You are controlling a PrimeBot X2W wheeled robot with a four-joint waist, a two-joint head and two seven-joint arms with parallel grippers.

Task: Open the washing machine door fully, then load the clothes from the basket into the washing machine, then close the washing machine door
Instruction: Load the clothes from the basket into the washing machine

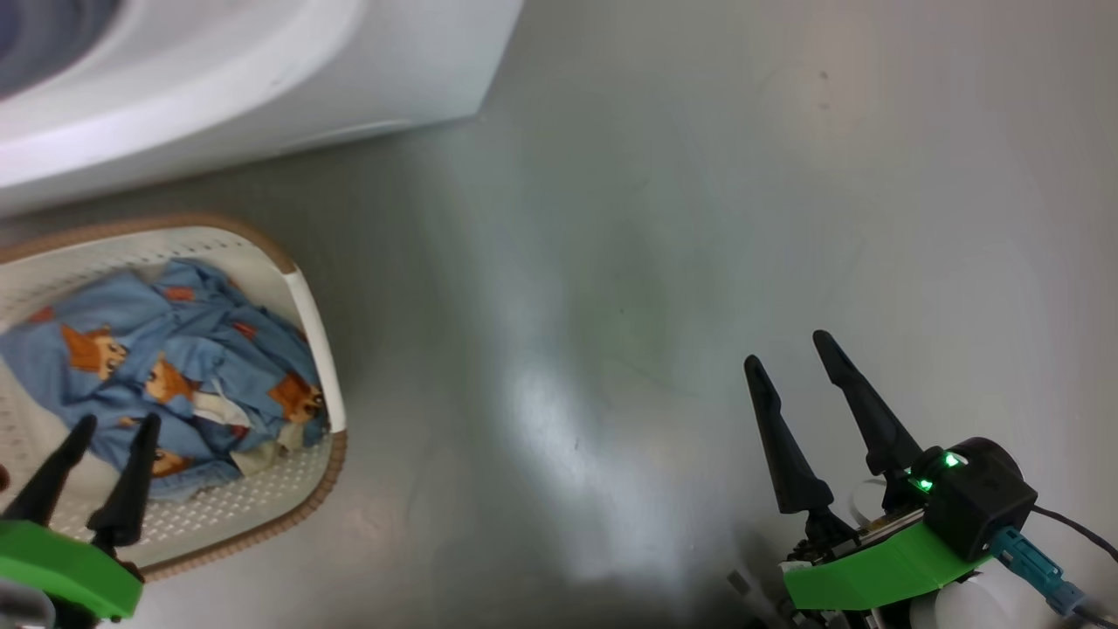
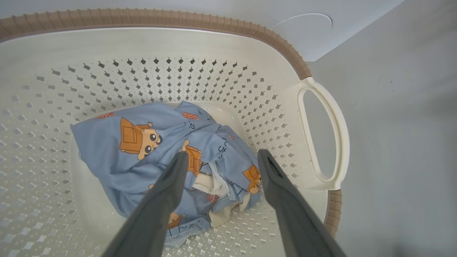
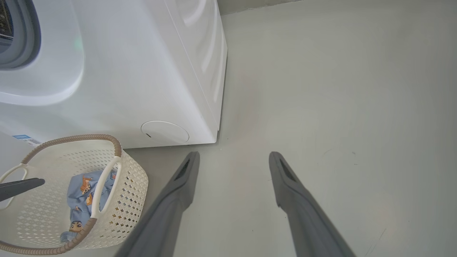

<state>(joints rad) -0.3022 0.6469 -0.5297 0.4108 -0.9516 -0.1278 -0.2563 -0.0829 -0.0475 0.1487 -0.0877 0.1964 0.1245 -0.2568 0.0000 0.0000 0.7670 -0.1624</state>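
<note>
The cream basket with a brown rim stands on the floor at the left, in front of the white washing machine. The light blue clothes with orange figures lie bunched in it. My left gripper hovers open above the basket's near side. In the left wrist view its fingers straddle the clothes from above without touching them, inside the basket. My right gripper is open over bare floor at the right, holding nothing. The washing machine door is out of view.
In the right wrist view the washing machine shows its grey gasket at the upper left and a round cover low on its front. The basket stands just before it. Grey floor stretches to the right.
</note>
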